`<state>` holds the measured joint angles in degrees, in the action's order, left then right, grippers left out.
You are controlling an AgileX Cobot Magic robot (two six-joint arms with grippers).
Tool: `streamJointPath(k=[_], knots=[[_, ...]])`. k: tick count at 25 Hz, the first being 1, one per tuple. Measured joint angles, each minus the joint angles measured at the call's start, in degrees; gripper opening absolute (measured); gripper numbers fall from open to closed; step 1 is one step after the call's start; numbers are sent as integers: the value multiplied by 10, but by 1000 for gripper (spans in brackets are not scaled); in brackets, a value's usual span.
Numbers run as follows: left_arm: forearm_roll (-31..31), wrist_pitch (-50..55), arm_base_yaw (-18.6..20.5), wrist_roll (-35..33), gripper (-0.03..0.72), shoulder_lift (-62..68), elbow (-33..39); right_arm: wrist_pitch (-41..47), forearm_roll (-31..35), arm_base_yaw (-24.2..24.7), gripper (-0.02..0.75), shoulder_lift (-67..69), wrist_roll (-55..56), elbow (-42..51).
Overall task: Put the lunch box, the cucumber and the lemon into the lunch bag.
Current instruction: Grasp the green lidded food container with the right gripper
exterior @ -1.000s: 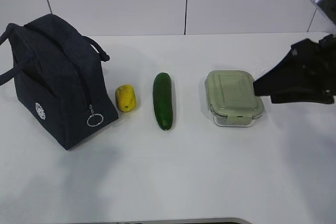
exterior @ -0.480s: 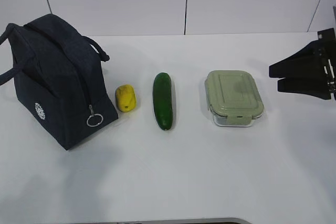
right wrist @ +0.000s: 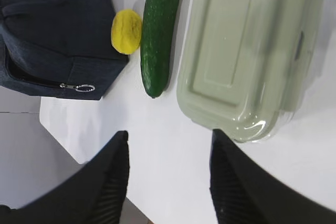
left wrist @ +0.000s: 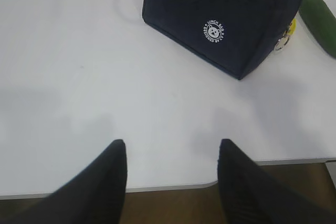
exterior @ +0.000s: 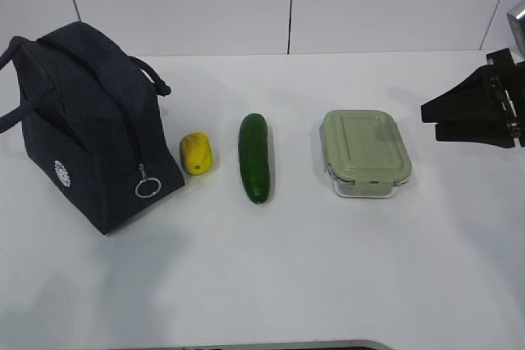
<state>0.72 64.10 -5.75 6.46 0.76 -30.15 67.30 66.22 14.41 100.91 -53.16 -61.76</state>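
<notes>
White worktop is carrying 4 items lined up in a row in the exterior view. Sitting at far left is the lunch bag, dark navy fabric, its 2 loop handles flopping out at its left and right, a ring pull hanging at the end of its zipper and a small round white logo showing on its side. Resting just beside the bag's right side is the lemon, yellow and small. Lying near the lemon, apart from it, is the cucumber, dark green, its length running away from the camera. Standing further right, well apart from the cucumber, is the lunch box, clear glass under a pale sage-green clip lid that is sitting closed on it.

Hanging at the right edge above the worktop is the right gripper, its 2 dark fingers spread apart and grasping nothing, its tips pointing toward the lunch box without touching it. The right wrist view is looking past those parted fingers down on the lunch box, cucumber, lemon and bag.

Hovering at the near edge of the worktop is the left gripper, likewise released and empty, with the bag's logo side ahead of it, well apart.
</notes>
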Motion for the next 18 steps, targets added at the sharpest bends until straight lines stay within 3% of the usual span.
streamJointPath(k=[10, 18], knots=[[0, 0, 0, 0, 388, 0, 0, 3, -60, 0, 392, 51, 41, -42], [0, 0, 0, 0, 388, 0, 0, 3, -62, 0, 520, 125, 50, -114]])
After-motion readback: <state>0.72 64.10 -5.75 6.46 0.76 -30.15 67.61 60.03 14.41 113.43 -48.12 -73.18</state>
